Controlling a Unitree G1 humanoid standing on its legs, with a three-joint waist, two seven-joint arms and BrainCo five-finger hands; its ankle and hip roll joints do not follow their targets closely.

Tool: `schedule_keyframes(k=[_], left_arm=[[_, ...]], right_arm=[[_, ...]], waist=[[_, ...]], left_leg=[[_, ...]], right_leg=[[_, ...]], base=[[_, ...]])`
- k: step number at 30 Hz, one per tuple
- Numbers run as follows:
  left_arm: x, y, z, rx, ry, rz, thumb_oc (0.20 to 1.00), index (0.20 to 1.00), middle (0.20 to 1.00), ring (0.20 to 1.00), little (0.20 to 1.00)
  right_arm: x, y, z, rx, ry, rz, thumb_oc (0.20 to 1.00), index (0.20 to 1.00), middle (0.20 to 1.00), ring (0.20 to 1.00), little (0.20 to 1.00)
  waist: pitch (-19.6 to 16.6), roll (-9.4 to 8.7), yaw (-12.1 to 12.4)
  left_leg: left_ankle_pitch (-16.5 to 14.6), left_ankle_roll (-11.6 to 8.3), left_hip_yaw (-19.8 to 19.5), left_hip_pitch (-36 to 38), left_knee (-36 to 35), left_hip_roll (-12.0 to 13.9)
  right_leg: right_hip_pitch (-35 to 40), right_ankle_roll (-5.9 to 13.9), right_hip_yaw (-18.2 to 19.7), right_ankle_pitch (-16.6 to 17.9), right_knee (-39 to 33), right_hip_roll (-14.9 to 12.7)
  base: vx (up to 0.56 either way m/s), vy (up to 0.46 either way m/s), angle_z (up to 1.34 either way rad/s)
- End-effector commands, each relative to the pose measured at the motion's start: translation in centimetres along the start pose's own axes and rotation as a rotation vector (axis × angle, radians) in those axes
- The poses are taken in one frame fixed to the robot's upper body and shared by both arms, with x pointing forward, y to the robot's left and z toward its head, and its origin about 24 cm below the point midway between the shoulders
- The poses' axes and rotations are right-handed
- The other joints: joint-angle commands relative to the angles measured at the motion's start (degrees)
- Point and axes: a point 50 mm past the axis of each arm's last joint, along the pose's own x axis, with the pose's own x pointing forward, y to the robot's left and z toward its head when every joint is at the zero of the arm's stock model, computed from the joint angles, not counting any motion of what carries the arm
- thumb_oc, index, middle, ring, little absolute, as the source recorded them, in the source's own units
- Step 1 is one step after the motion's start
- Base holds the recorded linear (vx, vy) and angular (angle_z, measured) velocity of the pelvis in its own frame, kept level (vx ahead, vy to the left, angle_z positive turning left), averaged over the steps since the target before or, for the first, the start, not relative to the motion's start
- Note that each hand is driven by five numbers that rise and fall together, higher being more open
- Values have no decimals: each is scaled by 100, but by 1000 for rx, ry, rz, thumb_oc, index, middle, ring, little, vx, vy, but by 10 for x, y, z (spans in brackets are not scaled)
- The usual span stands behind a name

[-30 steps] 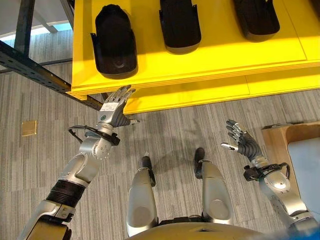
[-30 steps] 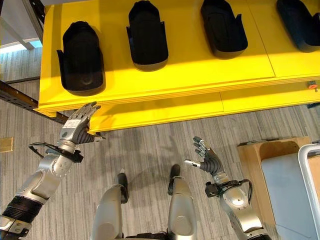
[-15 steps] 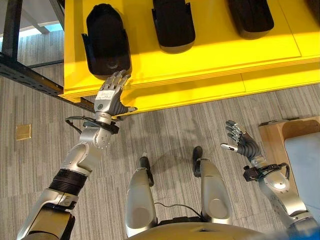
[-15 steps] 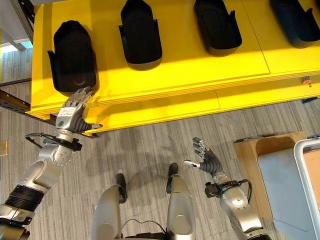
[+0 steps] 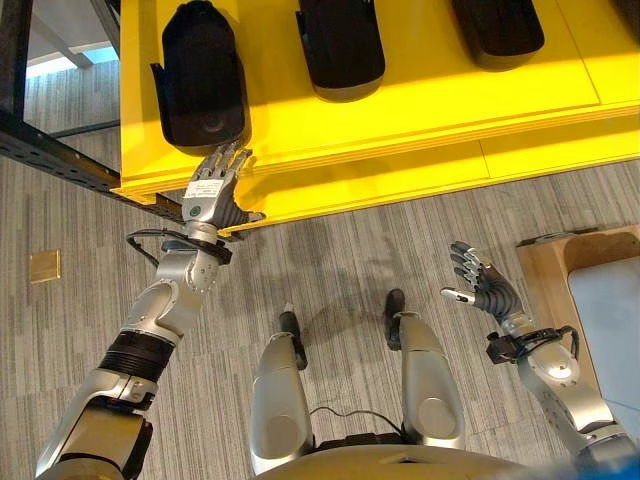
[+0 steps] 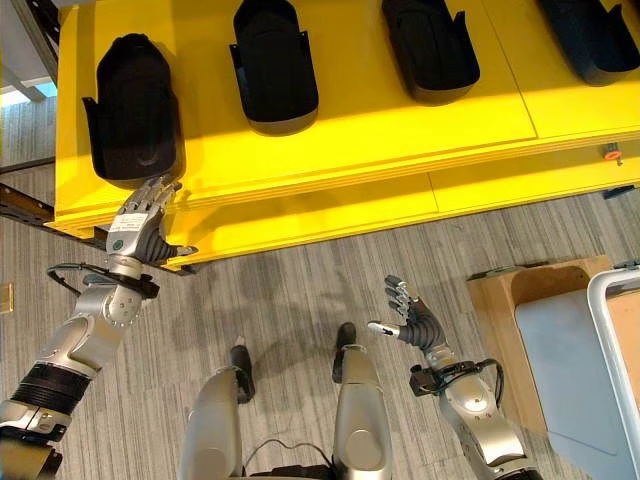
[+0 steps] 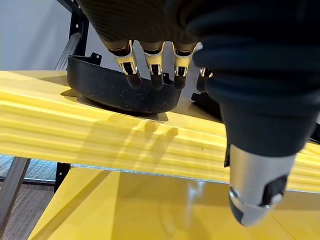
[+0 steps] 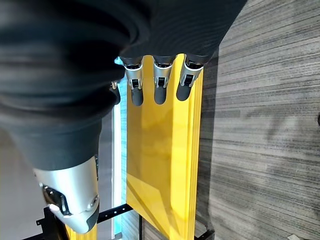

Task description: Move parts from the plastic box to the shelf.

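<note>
Left hand: my left hand (image 5: 212,195) is raised at the front edge of the yellow shelf (image 5: 420,95), fingers straight and spread, holding nothing; fingertips sit just short of the nearest black part (image 5: 200,75).
Right hand: my right hand (image 5: 485,290) hangs over the grey carpet (image 5: 340,260), well apart from the shelf, fingers relaxed and apart, empty.
Surroundings: I see a lower yellow board (image 5: 400,185) jutting out under the top one, a dark metal rail (image 5: 60,155) running off the shelf's left corner, and a wooden crate (image 6: 530,300) with a pale grey box (image 6: 570,370) in it on my right.
In the way: only the shelf lip lies between my left fingertips and the nearest part.
Parts: four black shell-shaped parts lie in a row on the shelf, second (image 6: 272,65), third (image 6: 430,48), fourth (image 6: 590,35).
Axis: each runs front to back across the shelf, rounded closed end toward me.
</note>
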Motion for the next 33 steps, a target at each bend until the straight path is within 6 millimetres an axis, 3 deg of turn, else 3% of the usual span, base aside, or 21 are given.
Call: schedule_keyframes(k=[1, 33], left_arm=[[2, 9, -5, 46, -3, 62, 1000, 1000, 1000, 1000, 1000], [28, 18, -24, 119, 81, 108, 1000, 1000, 1000, 1000, 1000]], right_arm=[[-11, -1, 14, -12, -67, 13, 1000, 1000, 1000, 1000, 1000], [-16, -4, 12, -29, -59, 24, 1000, 1000, 1000, 1000, 1000]], waist=[[-315, -94, 2], [-323, -141, -117]], left_leg=[[603, -119, -159, -229, -208, 246], [564, -128, -120, -383, -12, 279]], right_leg=[[487, 455, 232, 92, -74, -406], [274, 462, 361, 93, 71, -392]], base=[[0, 0, 0], [0, 0, 0]])
